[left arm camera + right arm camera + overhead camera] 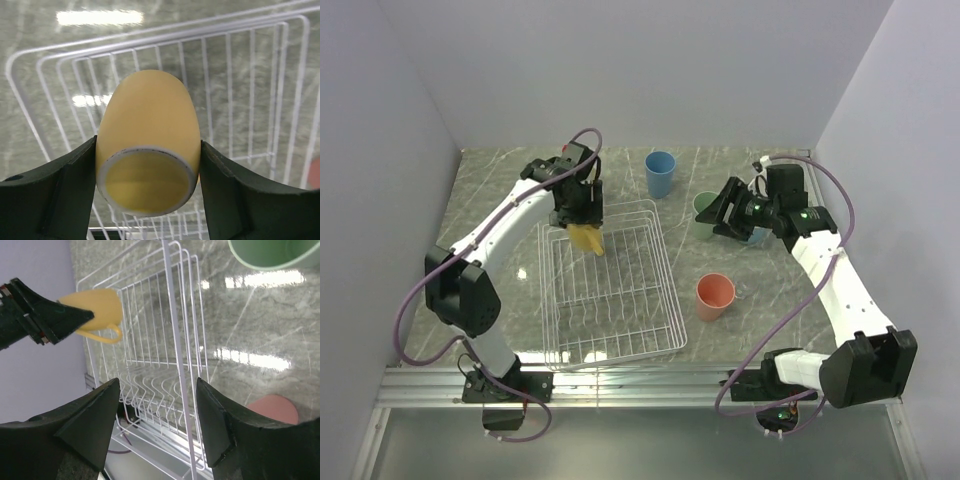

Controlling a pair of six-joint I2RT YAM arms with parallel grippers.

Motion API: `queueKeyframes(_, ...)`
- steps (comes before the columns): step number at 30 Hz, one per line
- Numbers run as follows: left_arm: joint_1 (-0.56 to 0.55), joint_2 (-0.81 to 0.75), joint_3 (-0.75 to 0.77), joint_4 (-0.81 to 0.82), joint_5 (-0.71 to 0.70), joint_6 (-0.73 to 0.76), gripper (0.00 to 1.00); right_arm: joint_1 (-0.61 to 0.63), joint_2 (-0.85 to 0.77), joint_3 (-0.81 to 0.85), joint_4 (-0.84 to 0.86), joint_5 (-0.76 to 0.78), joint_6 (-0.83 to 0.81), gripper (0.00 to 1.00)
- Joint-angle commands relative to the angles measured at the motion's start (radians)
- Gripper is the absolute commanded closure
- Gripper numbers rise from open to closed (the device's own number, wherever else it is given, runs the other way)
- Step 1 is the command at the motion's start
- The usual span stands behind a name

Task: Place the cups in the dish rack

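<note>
My left gripper (582,218) is shut on the yellow mug (588,240) and holds it tilted above the far part of the white wire dish rack (665,300). In the left wrist view the mug (147,130) sits between both fingers (55,195), its closed base toward the camera. My right gripper (722,212) is open and empty beside the green cup (703,218). The blue cup (660,173) stands behind the rack, the salmon cup (714,296) to its right. A bit of light blue (758,238) shows under the right wrist. The beige cup is out of view.
The right wrist view shows the rack wires (170,315), the yellow mug (97,307) with its handle down, the green cup's rim (270,252) and the salmon cup (272,407). White walls enclose the grey marble table (500,200); a metal rail (620,385) runs along the near edge.
</note>
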Motion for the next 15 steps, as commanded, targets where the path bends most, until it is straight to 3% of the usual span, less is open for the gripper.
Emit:
queueKeyframes(1,0.000,0.000,-0.003,0.018,-0.137,0.053,1.00,-0.007,-0.021,-0.011,-0.006,0.003,-0.012,0.31)
queueKeyframes(4,0.002,0.023,-0.058,0.046,-0.180,0.090,1.00,-0.007,-0.024,-0.011,-0.024,0.015,-0.026,0.31)
queueKeyframes(15,0.025,0.063,-0.193,0.155,-0.115,0.089,0.99,-0.007,-0.012,0.053,-0.098,0.067,-0.061,0.31)
